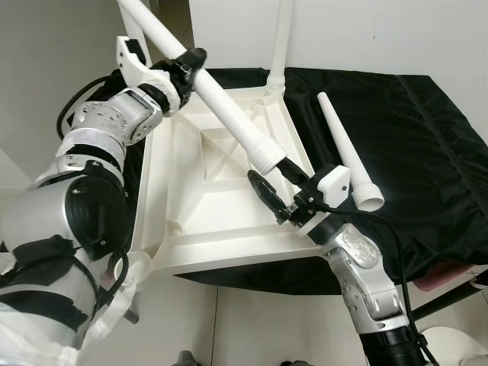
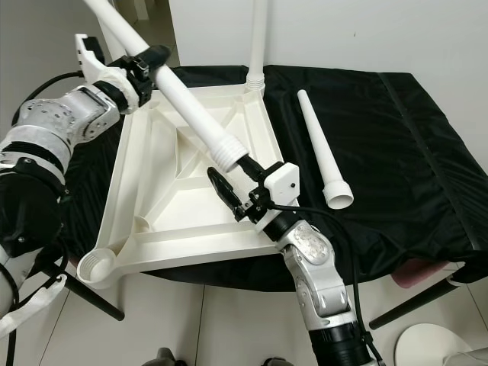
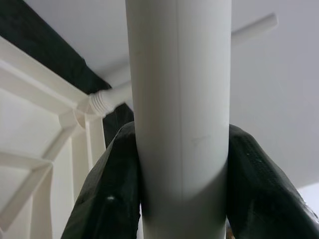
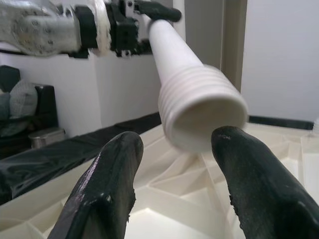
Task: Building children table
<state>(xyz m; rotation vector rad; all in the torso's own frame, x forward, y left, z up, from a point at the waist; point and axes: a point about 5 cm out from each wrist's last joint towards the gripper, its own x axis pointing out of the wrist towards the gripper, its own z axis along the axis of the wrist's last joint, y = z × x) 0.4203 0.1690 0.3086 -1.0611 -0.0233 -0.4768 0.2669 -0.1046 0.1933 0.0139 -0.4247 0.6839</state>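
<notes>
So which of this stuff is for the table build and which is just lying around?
For the build: upturned tabletop, fitted leg, leg held by left gripper, its threaded end by open right gripper, loose leg.

Just lying about: black cloth, white round thing on floor.

The leg (image 1: 229, 114) and upturned tabletop (image 1: 221, 206) were smooth white plastic; the cloth (image 1: 427, 145) was matt black.

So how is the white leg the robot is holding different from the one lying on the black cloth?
The held leg is up in the air, slanted over the upturned tabletop, clamped in the left gripper; the loose leg lies flat on the black cloth, untouched. The held leg's threaded end points at the open right gripper. Both are white, tapered tubes.
</notes>
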